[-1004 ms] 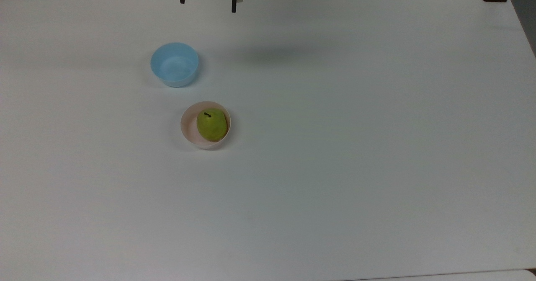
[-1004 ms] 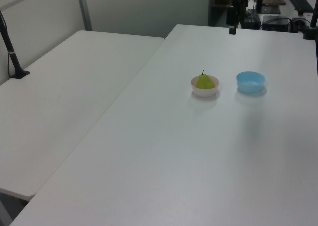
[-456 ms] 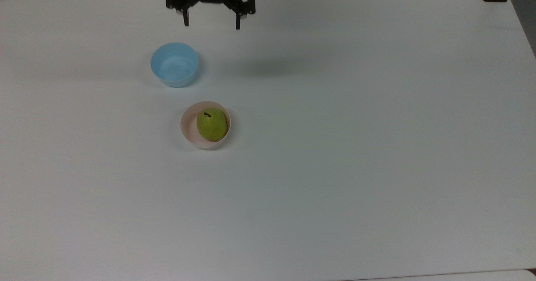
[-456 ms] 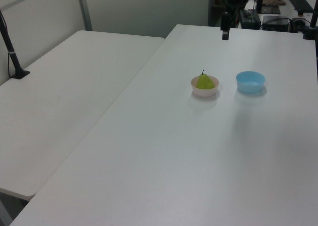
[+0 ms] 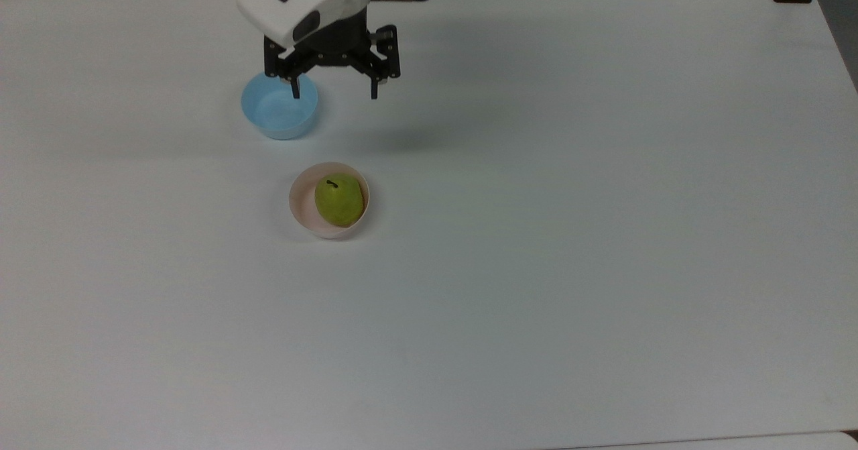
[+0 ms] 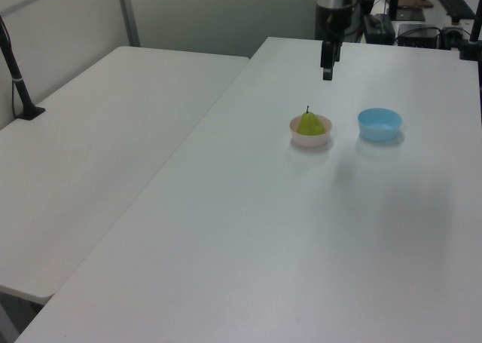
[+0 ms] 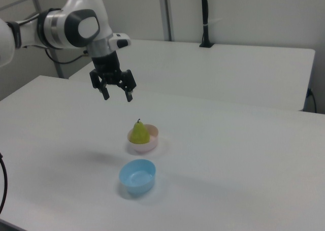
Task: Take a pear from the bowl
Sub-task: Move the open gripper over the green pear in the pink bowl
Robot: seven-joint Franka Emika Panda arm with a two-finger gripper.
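- Top view: the gripper (image 5: pixel 333 93) is hanging with fingers spread wide, empty, overlapping the light blue bowl (image 5: pixel 279 111).
- Left view: the pear (image 6: pixel 309 124) is sitting in the pink bowl (image 6: pixel 311 139), stem up.
- Right view: the gripper (image 7: pixel 118 95) is seemingly hovering well above the pear (image 7: pixel 138 133).

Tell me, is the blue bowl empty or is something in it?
Empty. The blue bowl shows only its bare blue inside. The pear sits in the pink bowl beside it.
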